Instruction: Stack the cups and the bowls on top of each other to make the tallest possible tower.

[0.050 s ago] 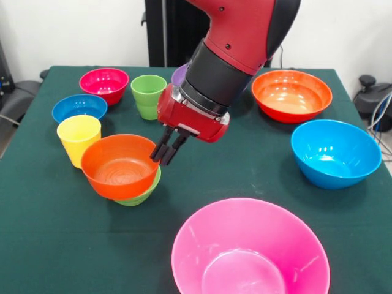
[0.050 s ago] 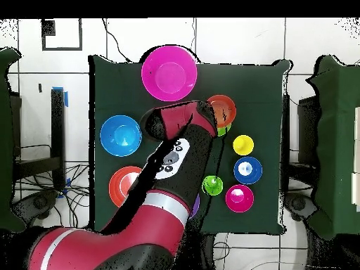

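At the pincer's point(image 1: 166, 149) tips you have the right-hand rim of the small orange-red bowl point(image 1: 119, 165), which hangs tilted above the small light-green bowl point(image 1: 142, 192) beneath it; in the front view the two dark fingers read as close together right at that rim, pinching the wall. That rim is the relation your next move likely turns on: the held bowl lies just to the picture's left of and slightly below the pincer, leaning off level, so any lift or nudge will probably act on one side only and could tip the bowl further. Just beyond the bowl, on the same side, stands the yellow cup point(image 1: 78, 138), near the orange-red bowl's far rim, with the dark blue bowl point(image 1: 79, 107) behind it. Farther back are the green cup point(image 1: 147, 95) and the magenta-red bowl point(image 1: 104, 82). On the pincer's other side, well apart across the green counter point(image 1: 257, 165), lie the large light blue bowl point(image 1: 335, 152) and the large orange bowl point(image 1: 291, 94). The large pink bowl point(image 1: 250, 248) sits nearest the camera, and a purple bowl point(image 1: 179, 75) peeks from behind the arm point(image 1: 239, 43).
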Controlling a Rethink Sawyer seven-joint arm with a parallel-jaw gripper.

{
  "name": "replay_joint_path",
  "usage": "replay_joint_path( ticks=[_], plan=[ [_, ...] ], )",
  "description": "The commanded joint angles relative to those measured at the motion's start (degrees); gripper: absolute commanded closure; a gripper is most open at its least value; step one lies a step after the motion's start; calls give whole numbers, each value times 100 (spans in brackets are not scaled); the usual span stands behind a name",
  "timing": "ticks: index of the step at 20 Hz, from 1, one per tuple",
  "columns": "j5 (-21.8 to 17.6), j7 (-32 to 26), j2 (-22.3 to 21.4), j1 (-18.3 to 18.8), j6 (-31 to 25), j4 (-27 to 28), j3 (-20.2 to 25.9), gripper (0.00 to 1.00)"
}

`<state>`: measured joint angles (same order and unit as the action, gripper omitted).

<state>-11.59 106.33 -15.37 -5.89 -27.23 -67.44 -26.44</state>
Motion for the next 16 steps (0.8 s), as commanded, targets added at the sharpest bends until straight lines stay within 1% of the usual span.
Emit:
replay_joint_path(
  ticks=[1,8,16],
  plan=[
    [65,396,-44,-114,-431,-422,692,100],
    [30,397,-128,-139,-352,-647,696,100],
    [30,376,-140,-149,-403,-649,690,100]
  ],
)
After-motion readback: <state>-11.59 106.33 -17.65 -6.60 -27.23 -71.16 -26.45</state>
